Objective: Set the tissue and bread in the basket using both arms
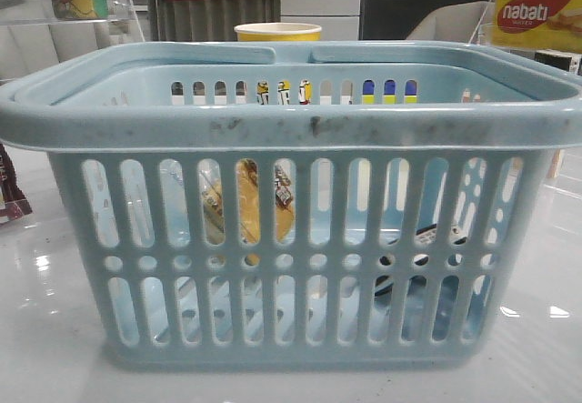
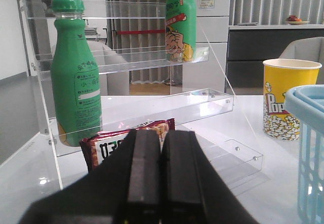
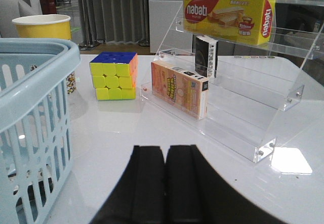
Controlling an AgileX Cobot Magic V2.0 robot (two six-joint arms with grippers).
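Note:
The pale blue-grey basket (image 1: 291, 130) fills the front view. Through its front slots I see the golden-yellow bread (image 1: 247, 210) lying inside at the left. A dark shape, the tissue (image 1: 420, 244), lies inside low at the right. Neither gripper shows in the front view. My left gripper (image 2: 161, 133) is shut and empty, left of the basket's edge (image 2: 309, 148), pointing at a clear rack. My right gripper (image 3: 165, 149) is shut and empty over the white table, right of the basket's corner (image 3: 35, 97).
The left clear rack (image 2: 152, 107) holds two green bottles (image 2: 76, 82) and a red-brown snack packet (image 2: 104, 147). A yellow popcorn cup (image 2: 288, 97) stands behind the basket. On the right are a colour cube (image 3: 113, 75), an orange box (image 3: 179, 87) and a rack with a yellow Nabati box (image 3: 228, 11).

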